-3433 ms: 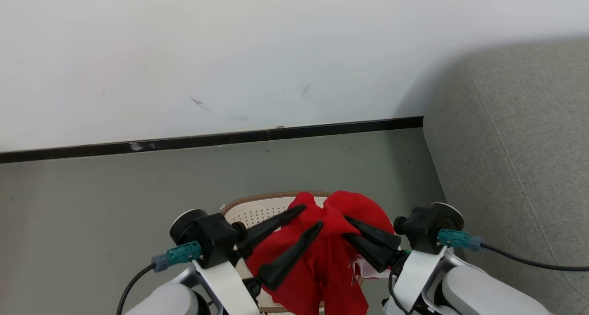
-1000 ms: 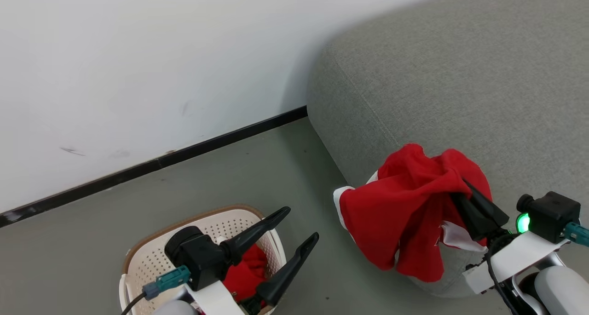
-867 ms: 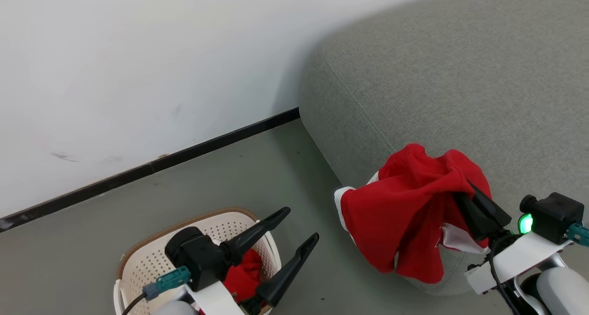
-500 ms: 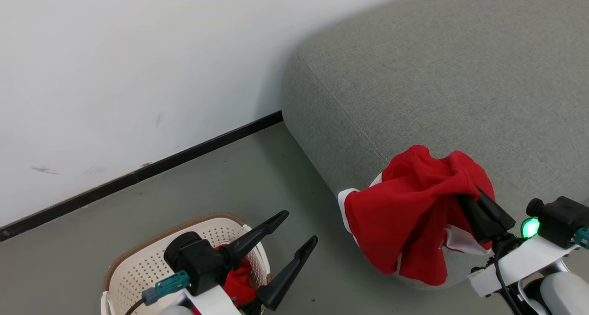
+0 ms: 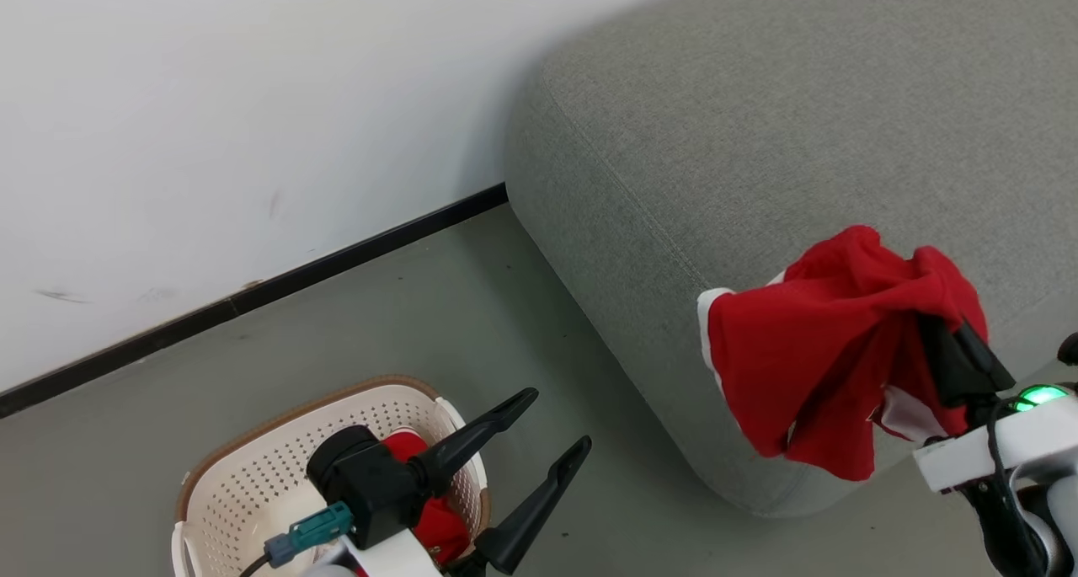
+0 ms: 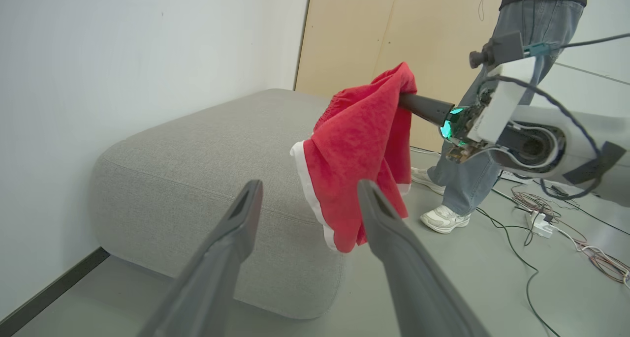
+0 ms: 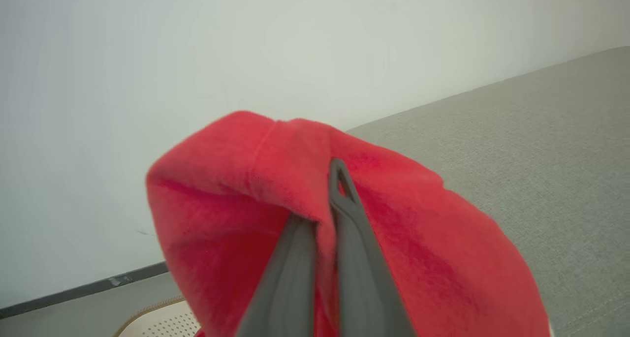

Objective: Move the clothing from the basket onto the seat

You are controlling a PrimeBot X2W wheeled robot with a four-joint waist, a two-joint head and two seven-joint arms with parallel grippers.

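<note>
My right gripper is shut on a bright red garment with white trim, which hangs in the air over the front edge of the grey seat. In the right wrist view the fabric drapes over the left finger's tip. The left wrist view shows the same garment dangling beside the seat. My left gripper is open and holds nothing, just right of the cream basket. More red clothing lies in the basket, partly hidden by my left wrist.
A white wall with a black skirting strip runs behind the basket. A person's legs and white shoes stand on the floor past the seat. Cables trail over the floor there. Grey floor lies between basket and seat.
My right gripper has carried the red garment up and to the right, from over the basket to over the seat's front edge. The head view shifted slightly. The left gripper stayed open.
</note>
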